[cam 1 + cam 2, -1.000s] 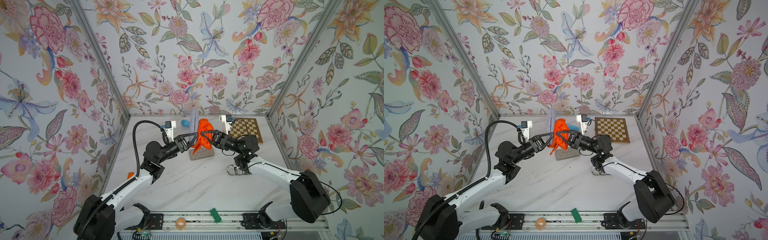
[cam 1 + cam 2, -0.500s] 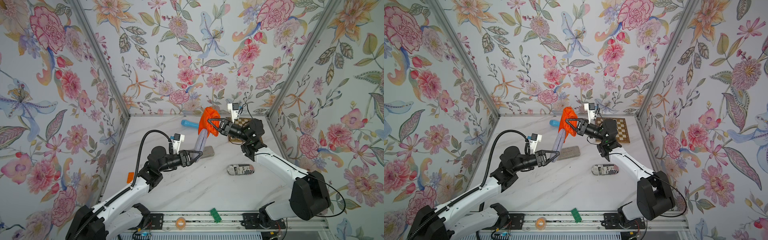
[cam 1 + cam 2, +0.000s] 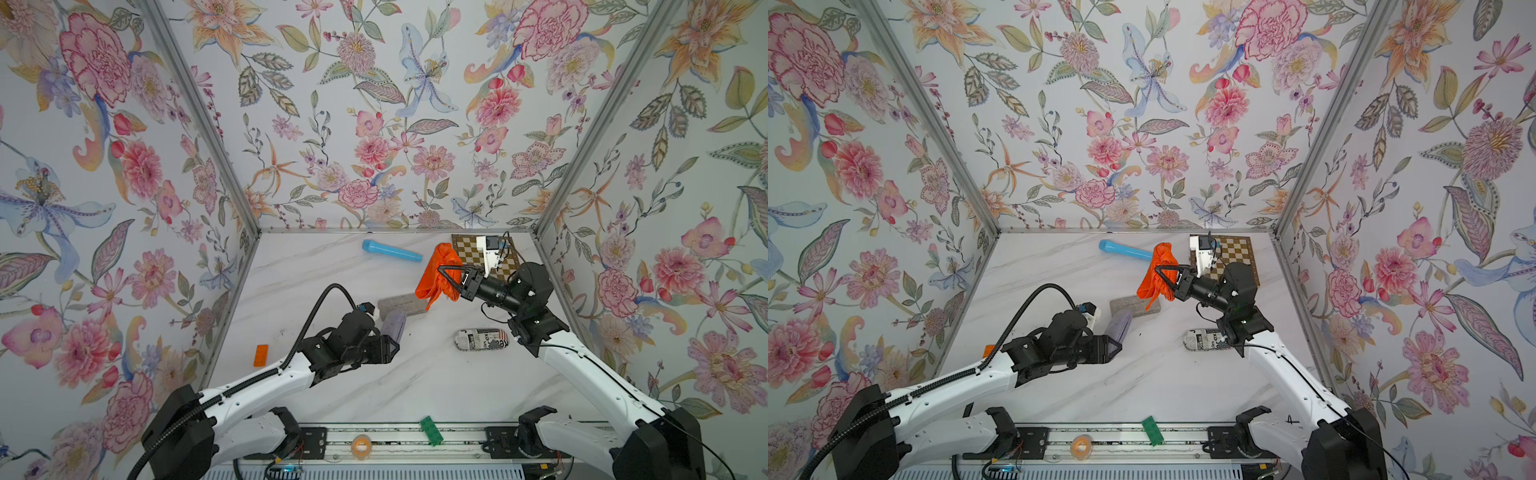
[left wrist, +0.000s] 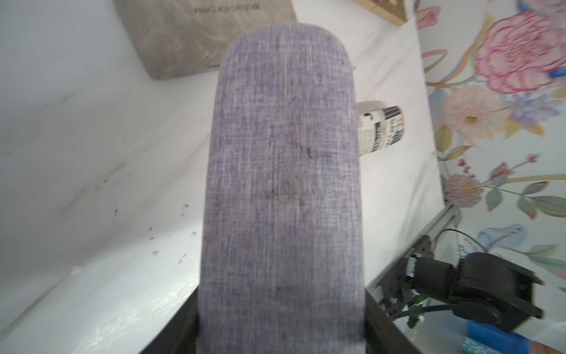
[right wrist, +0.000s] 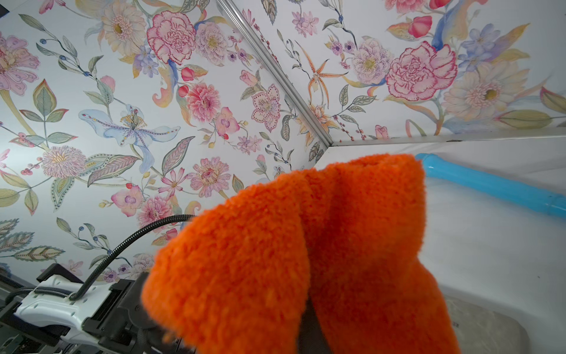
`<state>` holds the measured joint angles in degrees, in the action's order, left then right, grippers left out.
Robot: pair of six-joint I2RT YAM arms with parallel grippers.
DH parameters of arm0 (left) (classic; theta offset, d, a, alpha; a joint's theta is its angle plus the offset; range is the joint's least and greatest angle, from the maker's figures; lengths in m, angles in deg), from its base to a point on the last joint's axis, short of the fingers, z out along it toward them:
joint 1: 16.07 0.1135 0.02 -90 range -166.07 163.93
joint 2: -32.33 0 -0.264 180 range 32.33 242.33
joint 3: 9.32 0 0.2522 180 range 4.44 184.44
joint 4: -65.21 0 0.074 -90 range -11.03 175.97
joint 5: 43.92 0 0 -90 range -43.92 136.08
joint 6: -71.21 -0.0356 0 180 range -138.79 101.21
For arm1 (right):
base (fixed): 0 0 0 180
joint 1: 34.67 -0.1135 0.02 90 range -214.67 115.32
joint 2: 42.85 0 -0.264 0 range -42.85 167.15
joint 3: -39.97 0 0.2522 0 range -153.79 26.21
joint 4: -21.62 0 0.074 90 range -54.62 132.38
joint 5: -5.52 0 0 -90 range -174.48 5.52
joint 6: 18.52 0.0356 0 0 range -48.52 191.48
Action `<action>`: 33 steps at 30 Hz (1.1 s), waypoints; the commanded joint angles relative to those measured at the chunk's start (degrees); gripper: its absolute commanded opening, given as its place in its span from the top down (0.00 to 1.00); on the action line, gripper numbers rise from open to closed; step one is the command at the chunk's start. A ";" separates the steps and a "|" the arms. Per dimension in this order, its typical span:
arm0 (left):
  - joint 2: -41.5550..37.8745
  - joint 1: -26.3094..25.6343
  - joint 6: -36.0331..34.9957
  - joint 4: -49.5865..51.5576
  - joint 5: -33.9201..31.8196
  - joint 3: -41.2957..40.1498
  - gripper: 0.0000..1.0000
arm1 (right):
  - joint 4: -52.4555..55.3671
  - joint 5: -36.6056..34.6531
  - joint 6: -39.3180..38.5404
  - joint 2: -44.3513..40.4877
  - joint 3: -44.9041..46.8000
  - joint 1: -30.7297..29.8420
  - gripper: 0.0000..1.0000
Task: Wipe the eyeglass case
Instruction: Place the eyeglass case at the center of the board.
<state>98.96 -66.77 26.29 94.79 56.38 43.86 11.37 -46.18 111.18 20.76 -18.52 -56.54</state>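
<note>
So the left gripper [image 3: 388, 347] has its fingers [image 4: 177, 337] clamped on either side of the purple eyeglass case [image 3: 394, 325]. It's holding the case by one end, lifted above the marble table [image 3: 415, 386] a bit left of centre. In the left wrist view the case [image 4: 281, 184] fills the middle of the frame, rounded end pointing away from the camera, and you can see a few dark smudges on the woven fabric.

Over on the other side, the right gripper [image 3: 442, 274] is up in the air with its fingers pinched tight on an orange cloth [image 3: 432, 286]. The cloth is bunched around the fingers and hangs down in folds. Both top views show it, and the cloth [image 3: 1156, 274] is well apart from the case [image 3: 1118, 325], so no contact between them.

Other stuff lying around:
- a grey case [image 3: 401, 301] flat on the table between the two grippers, just beyond the purple one
- a newsprint-pattern case [image 3: 480, 339] near the right arm
- a blue tube [image 3: 390, 251] toward the back wall
- a chessboard [image 3: 469, 249] in the back right corner, partly hidden by the right arm
- a small orange block [image 3: 260, 355] by the left wall
- a green block [image 3: 430, 430] and a tape roll [image 3: 360, 445] on the front rail
</note>
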 commanded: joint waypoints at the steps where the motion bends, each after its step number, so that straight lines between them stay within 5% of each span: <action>1: 0.93 -4.76 1.72 9.54 -12.32 4.43 0.55 | 0.37 -1.04 -0.97 0.99 2.81 0.22 1.00; 7: 2.60 -8.97 11.23 6.39 -14.85 0.38 0.53 | -1.26 -0.78 0.05 0.97 4.82 0.33 1.00; 15: 10.83 -12.10 14.86 2.12 -15.70 0.97 0.54 | -0.17 -0.51 -0.14 -2.91 7.41 1.51 1.00; 24: 17.71 -12.58 18.29 -2.17 -9.46 0.00 0.48 | 0.53 -1.70 -0.97 -6.28 10.35 2.09 1.00; 33: 21.27 -14.22 19.17 -1.12 -6.84 1.92 0.18 | 0.79 -1.77 -1.61 -7.23 12.44 2.18 1.00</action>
<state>118.46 -80.47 44.32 90.61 47.51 45.74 12.51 -47.51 110.85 15.14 -7.18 -54.77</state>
